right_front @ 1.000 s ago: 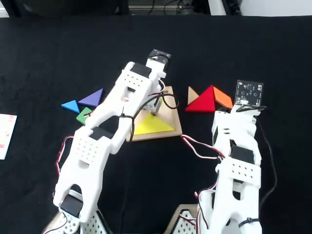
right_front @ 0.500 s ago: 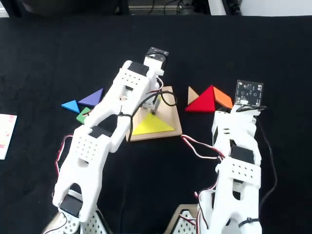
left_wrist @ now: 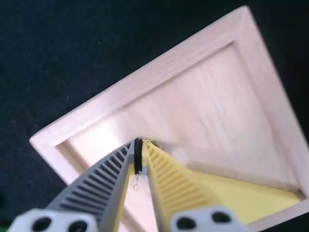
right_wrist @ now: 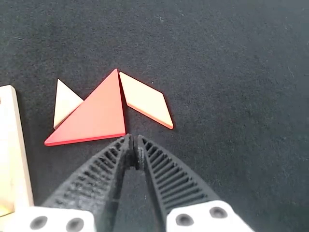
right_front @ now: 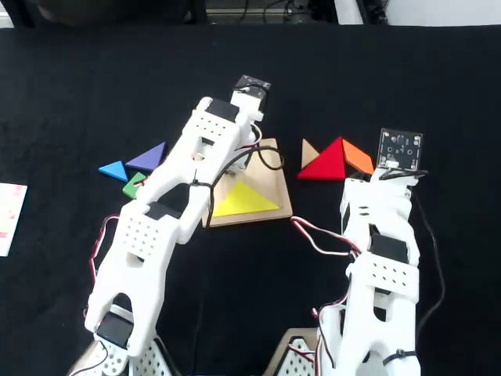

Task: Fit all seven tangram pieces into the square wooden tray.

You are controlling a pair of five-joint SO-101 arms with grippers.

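Observation:
The square wooden tray (right_front: 278, 176) lies mid-table with a yellow triangle (right_front: 244, 200) in its near part. My left gripper (left_wrist: 139, 155) hangs shut over the tray's bare floor (left_wrist: 207, 111), right beside the yellow triangle (left_wrist: 241, 198), holding nothing. A red triangle (right_front: 325, 163), an orange parallelogram (right_front: 358, 157) and a small tan triangle (right_front: 309, 151) lie right of the tray. My right gripper (right_wrist: 134, 151) is shut and empty just short of the red triangle (right_wrist: 96, 116). Blue (right_front: 114, 170), purple (right_front: 149, 157) and green (right_front: 135, 186) pieces lie left of the tray.
A white card (right_front: 9, 207) lies at the table's left edge. The left arm (right_front: 196, 164) reaches across the tray's left side and hides part of it. Black cloth covers the table, with open room at the far side and the near middle.
The left arm's wrist has shifted slightly left and away over the tray. The right arm and all pieces stay where they were.

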